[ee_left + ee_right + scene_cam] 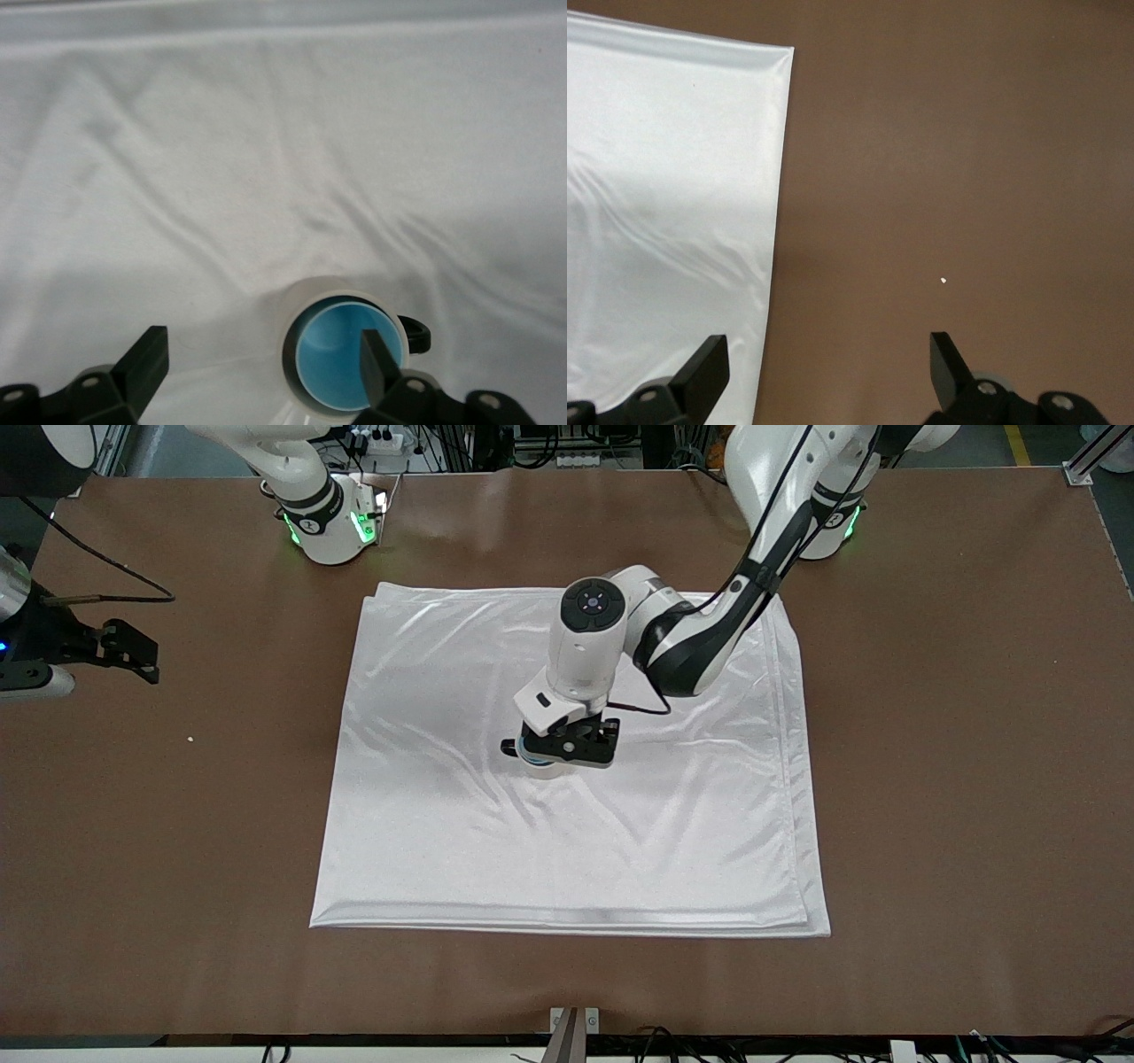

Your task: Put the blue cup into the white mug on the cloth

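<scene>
The white mug (330,289) stands on the cloth (221,177) near its middle, its black handle (415,333) to one side. The blue cup (337,363) sits inside the mug, its bright blue inside showing. My left gripper (261,347) is open just above them: one finger (379,365) is over the cup's opening and the other is over bare cloth beside the mug. In the front view the left gripper (567,747) hides most of the mug (542,770). My right gripper (828,350) is open and empty, waiting over the bare table at the right arm's end (133,657).
The cloth (443,824) lies folded and wrinkled over the middle of the brown table (957,779). A small white speck (190,739) lies on the table between the right gripper and the cloth's edge. The cloth's edge (775,221) shows in the right wrist view.
</scene>
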